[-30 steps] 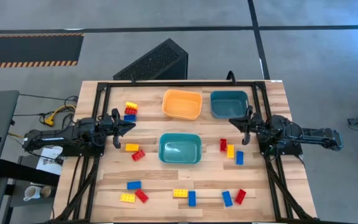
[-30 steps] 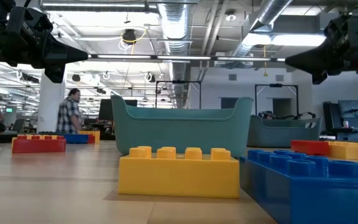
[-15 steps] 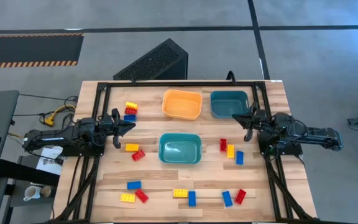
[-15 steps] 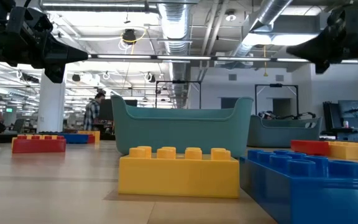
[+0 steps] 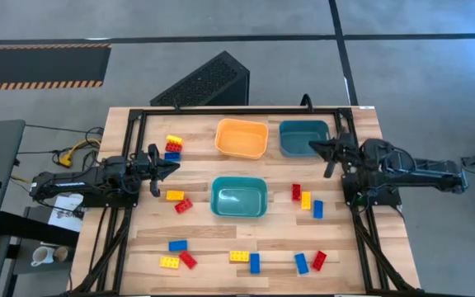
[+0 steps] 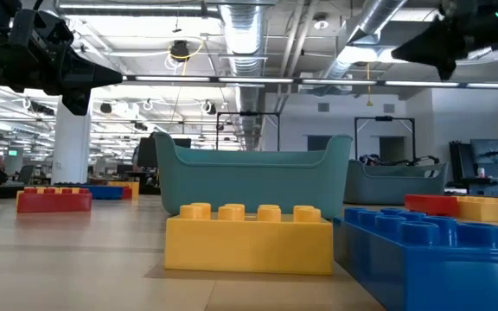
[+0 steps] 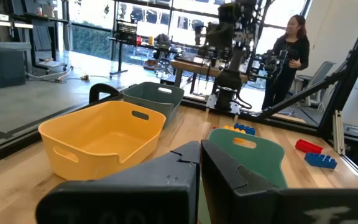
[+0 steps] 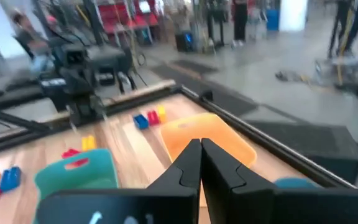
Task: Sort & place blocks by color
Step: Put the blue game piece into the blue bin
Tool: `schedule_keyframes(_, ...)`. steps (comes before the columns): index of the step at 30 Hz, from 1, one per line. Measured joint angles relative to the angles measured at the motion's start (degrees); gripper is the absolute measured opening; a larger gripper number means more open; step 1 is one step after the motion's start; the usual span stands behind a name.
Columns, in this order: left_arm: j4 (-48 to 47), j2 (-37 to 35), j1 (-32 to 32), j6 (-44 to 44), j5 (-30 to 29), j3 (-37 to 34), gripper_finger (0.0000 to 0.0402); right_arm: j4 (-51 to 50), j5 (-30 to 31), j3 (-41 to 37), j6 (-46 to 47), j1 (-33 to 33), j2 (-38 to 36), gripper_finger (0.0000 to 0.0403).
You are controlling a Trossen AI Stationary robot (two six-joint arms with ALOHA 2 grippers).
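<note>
High view: fifteen blocks (image 5: pixel 175 195), three bins (image 5: pixel 239 197), left end effector (image 5: pixel 175 166) and right end effector (image 5: pixel 312 145) both pressed together, empty.

Left dark two-finger pincer (image 5: pixel 171 166) shut, empty, arm stretched low along its side, right dark pincer (image 5: pixel 313 146) shut, empty, arm raised, reaching inward from the right edge

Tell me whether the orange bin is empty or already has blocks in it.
Empty. The high view shows only bare floor inside the orange bin, and the left wrist view shows the same; the blocks lie on the table.
</note>
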Motion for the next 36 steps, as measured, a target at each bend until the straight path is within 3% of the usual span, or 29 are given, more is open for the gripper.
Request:
schedule_keyframes(6,0.0,0.0,0.0,0.0,0.0,0.0,0.0,-13.2,3.6,11.9,5.9,0.0,12.9,0.0033)
schedule_keyframes(12,0.0,0.0,0.0,0.0,0.0,0.0,0.0,-26.4,3.4,19.8,15.3,0.0,22.4,0.0033)
schedule_keyframes(15,0.0,0.0,0.0,0.0,0.0,0.0,0.0,-33.1,1.6,21.7,19.6,0.1,25.7,0.0035)
schedule_keyframes(18,0.0,0.0,0.0,0.0,0.0,0.0,0.0,-39.8,-4.2,23.0,25.8,0.0,27.4,0.0049)
schedule_keyframes(23,0.0,0.0,0.0,0.0,0.0,0.0,0.0,-49.6,-10.3,23.2,36.2,1.3,29.8,0.0103)
schedule_keyframes(29,0.0,0.0,0.0,0.0,0.0,0.0,0.0,-56.4,-14.1,23.2,47.5,5.4,33.6,0.0211)
schedule_keyframes(36,0.0,0.0,0.0,0.0,0.0,0.0,0.0,-55.4,-12.1,23.2,62.1,15.6,37.5,0.0301)
